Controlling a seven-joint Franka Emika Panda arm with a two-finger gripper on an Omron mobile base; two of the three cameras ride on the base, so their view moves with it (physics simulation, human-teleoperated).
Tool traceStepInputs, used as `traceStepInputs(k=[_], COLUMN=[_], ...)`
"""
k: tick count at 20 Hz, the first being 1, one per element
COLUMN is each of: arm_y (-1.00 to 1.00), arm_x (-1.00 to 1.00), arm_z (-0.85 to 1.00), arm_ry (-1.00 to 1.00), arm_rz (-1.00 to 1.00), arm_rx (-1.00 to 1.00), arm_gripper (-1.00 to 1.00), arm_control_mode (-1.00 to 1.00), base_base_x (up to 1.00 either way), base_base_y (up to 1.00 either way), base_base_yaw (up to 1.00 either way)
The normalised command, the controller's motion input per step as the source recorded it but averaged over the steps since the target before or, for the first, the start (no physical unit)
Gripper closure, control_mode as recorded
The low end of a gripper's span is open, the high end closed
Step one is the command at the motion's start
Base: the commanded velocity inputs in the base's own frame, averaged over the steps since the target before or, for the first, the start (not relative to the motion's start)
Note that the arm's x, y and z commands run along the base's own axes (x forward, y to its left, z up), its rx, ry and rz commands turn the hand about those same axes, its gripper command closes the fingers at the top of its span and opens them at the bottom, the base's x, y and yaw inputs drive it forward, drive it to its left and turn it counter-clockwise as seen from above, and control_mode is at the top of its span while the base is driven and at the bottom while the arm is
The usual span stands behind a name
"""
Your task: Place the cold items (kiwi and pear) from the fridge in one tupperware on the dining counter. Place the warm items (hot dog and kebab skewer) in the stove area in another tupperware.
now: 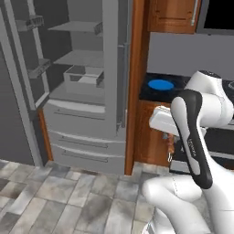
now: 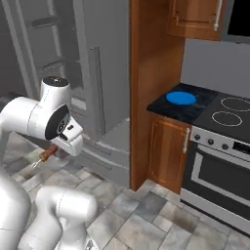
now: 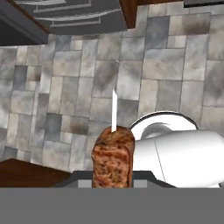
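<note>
My gripper [image 2: 54,149] is shut on the kebab skewer [image 2: 47,155], a chunk of browned meat on a thin white stick. It hangs over the tiled floor beside the robot's body. In the hand view the kebab skewer [image 3: 113,157] stands between the fingertips with its white stick pointing away over the tiles. In the left base view the kebab skewer [image 1: 171,147] hangs under the white hand, in front of the wooden cabinet. The kiwi, pear, hot dog and tupperware are out of view.
The fridge [image 1: 87,114] stands open at the left, with a clear bin [image 1: 84,78] on a shelf. A blue round dish [image 2: 181,98] lies on the dark counter [image 2: 168,108] beside the stove [image 2: 229,113]. A tall wooden panel [image 2: 141,88] separates fridge and counter.
</note>
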Motion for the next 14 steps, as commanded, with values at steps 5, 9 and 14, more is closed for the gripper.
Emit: traceStepInputs(k=[5, 9, 14], arm_y=[0.0, 0.0, 0.0], arm_x=[0.0, 0.0, 0.0], arm_z=[0.0, 0.0, 0.0], arm_ry=[0.0, 0.0, 0.0], arm_rz=[0.0, 0.0, 0.0], arm_rx=[0.0, 0.0, 0.0], arm_gripper=[1.0, 1.0, 1.0], arm_control_mode=[1.0, 1.0, 1.0], base_base_x=[-0.44, -0.05, 0.37], base_base_y=[0.36, 0.34, 0.1], base_base_yaw=[0.66, 0.71, 0.61])
